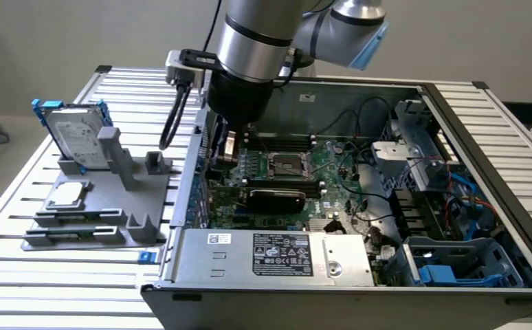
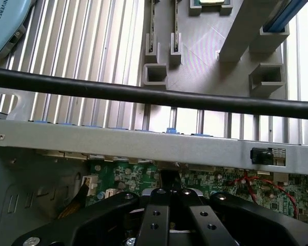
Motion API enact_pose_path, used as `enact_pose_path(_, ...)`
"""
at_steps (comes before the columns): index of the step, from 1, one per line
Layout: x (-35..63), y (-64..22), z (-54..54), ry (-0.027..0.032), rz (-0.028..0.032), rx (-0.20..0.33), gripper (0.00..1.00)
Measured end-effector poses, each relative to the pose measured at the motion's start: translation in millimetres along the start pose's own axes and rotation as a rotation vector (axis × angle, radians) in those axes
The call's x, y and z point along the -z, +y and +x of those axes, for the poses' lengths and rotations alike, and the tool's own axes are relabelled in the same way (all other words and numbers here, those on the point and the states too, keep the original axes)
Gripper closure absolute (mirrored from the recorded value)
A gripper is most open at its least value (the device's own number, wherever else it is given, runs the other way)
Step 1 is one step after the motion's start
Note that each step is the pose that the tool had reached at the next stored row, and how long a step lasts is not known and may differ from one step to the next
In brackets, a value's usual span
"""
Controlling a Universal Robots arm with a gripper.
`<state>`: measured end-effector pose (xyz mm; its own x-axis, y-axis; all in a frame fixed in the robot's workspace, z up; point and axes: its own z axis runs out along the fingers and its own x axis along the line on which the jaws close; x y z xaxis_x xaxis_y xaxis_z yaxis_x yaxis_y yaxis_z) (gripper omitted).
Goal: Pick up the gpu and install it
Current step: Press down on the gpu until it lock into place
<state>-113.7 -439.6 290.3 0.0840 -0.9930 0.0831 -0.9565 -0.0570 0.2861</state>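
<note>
The gpu (image 1: 275,199), a black card with rounded corners, sits on the green motherboard inside the open computer case (image 1: 486,158), just below the CPU socket (image 1: 284,163). My gripper (image 1: 224,155) hangs inside the case close to its wall on the exterior view's left, up and to the left of the gpu and apart from it. In the wrist view the black fingers (image 2: 153,215) of the gripper (image 2: 169,193) are pressed together and shut. A narrow dark piece shows just past the tips, and I cannot tell what it is.
A grey holder (image 1: 92,206) outside the case carries a silver hard drive (image 1: 73,134) with blue rails, a small silver chip (image 1: 69,194) and memory sticks. A power supply (image 1: 275,253) fills the case's near corner. A black cable (image 2: 143,92) crosses above the case wall (image 2: 143,143).
</note>
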Motion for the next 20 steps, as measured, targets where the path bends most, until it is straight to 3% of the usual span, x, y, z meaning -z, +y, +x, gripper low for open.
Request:
enact_pose_path(15, 0.4, 0.1, -0.8, -0.0036, -0.0133, -0.009, 0.89)
enact_pose_path(20, 4.0, 1.4, -0.5, -0.0044, -0.022, -0.011, 0.89)
